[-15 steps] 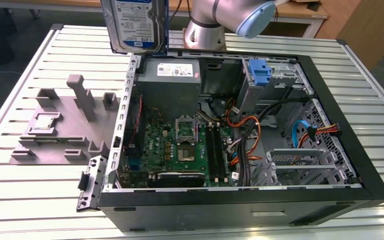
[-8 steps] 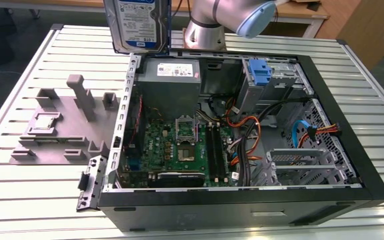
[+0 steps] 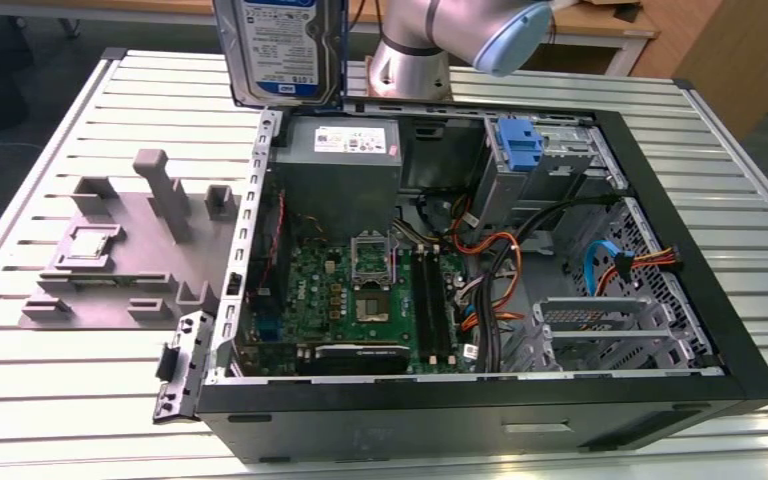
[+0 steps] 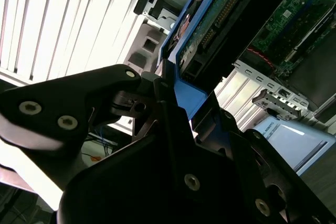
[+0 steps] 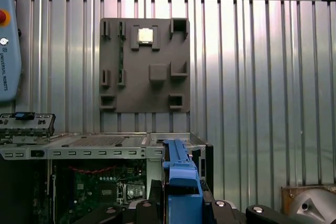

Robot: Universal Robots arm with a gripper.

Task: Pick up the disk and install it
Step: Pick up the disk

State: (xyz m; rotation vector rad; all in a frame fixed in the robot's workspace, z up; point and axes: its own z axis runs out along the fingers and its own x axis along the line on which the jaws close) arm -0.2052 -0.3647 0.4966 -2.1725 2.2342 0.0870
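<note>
End effector (image 5: 181,202) pinches the disk (image 5: 181,174) by its blue side rails, a black finger pressed against each side in the first wrist view. The second wrist view shows the same clamp closer up (image 4: 167,90), with the drive's green circuit-board face turned towards the camera. In the exterior view the disk (image 3: 284,45) hangs upright with its label facing out. It is lifted clear above the back edge of the open computer case (image 3: 491,410), just over the corner nearest the grey power supply (image 3: 337,150) and touching nothing. The pick-up looks finished and the work is in its carry stage, with the drive not yet seated anywhere. Inside the case, the drive bays lie across from the power supply. One holds a bare blue bracket (image 3: 524,150), and a metal cage (image 3: 598,330) sits nearer the case front. Which of them is meant for this drive I cannot tell. Installing calls for turning the drive from upright so its rails line up with a bay's guides, and for keeping clear of the orange and black cables (image 3: 498,260) draped beside the bays. A grey parts fixture (image 3: 117,250) rests on the desk (image 3: 37,370) outside the case wall.
</note>
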